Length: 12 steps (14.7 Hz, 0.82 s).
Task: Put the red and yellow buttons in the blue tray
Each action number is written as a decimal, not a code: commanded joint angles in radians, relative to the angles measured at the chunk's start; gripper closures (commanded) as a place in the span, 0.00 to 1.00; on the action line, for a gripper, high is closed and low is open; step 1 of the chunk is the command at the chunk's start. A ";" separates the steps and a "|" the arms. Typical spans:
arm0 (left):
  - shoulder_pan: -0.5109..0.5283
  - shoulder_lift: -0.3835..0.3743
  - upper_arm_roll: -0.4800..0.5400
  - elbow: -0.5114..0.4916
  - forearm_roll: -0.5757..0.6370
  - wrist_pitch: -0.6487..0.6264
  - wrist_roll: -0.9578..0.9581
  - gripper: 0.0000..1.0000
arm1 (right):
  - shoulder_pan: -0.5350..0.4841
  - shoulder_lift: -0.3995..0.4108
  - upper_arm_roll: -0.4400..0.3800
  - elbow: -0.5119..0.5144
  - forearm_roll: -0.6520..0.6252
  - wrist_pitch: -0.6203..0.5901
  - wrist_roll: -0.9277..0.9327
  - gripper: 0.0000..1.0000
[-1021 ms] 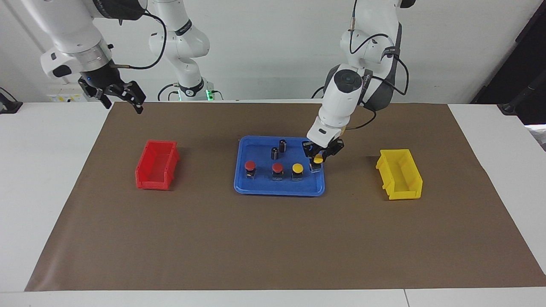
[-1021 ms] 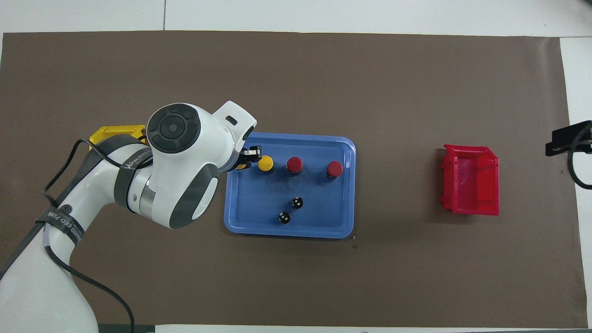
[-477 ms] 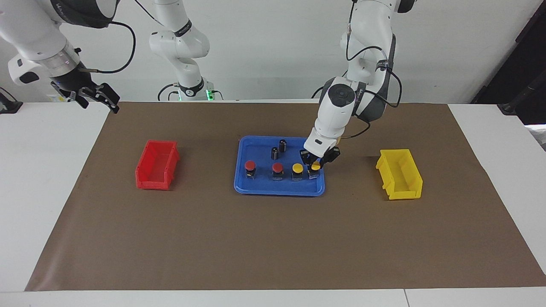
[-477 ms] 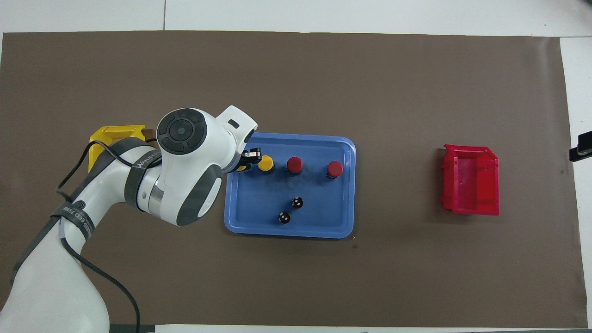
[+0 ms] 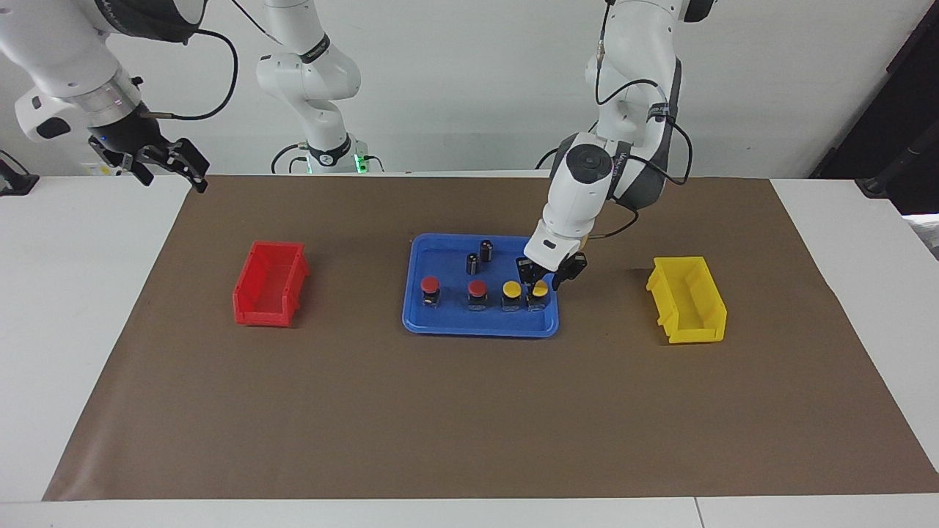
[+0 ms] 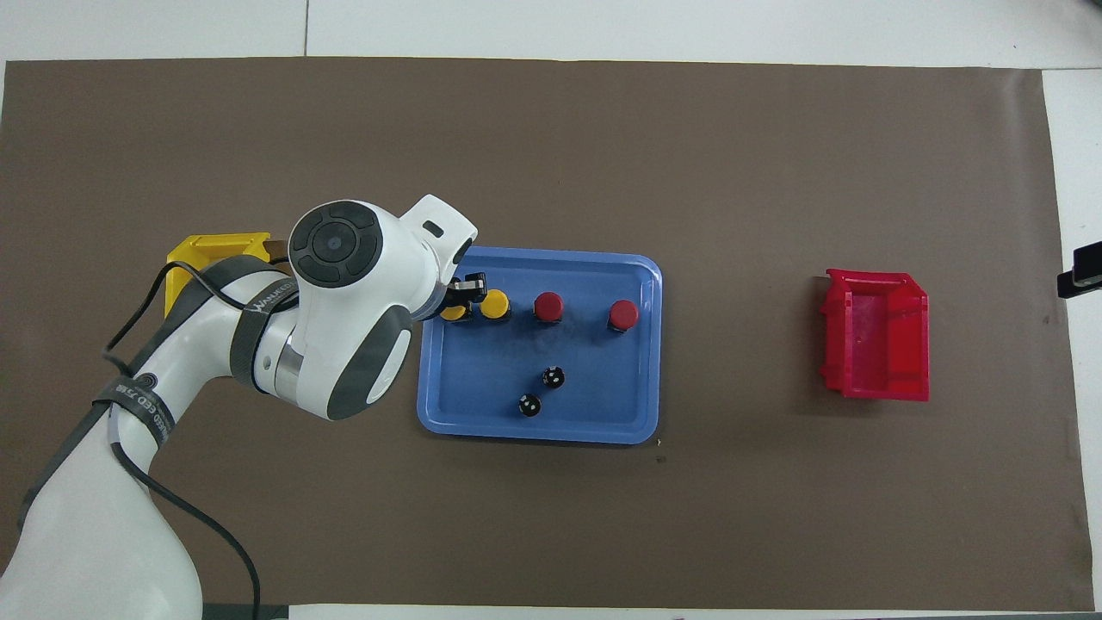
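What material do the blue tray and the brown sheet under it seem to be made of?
The blue tray looks like moulded plastic: one even colour, rounded corners, a low rim and a slight sheen. The brown sheet looks like matte paper or thin card, perhaps fabric: it lies flat with no shine and straight cut edges. The look leaves that open.

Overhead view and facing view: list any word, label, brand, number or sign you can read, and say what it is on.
Printed band round the left arm's forearm: white lettering, too blurred to read.
Printed band lower on the same arm: lettering and a round logo, not legible.
Blue tray, red bin, yellow bin, button caps: no text visible.
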 commanded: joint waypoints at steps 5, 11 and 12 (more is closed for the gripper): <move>0.153 -0.131 0.022 0.184 -0.005 -0.422 0.168 0.00 | 0.002 -0.023 0.001 -0.030 -0.016 0.026 -0.023 0.00; 0.376 -0.265 0.022 0.195 0.079 -0.542 0.509 0.00 | 0.000 -0.023 0.000 -0.028 -0.029 0.030 -0.027 0.00; 0.408 -0.265 0.022 0.203 0.079 -0.548 0.554 0.00 | -0.005 -0.023 0.000 -0.028 -0.029 0.030 -0.035 0.00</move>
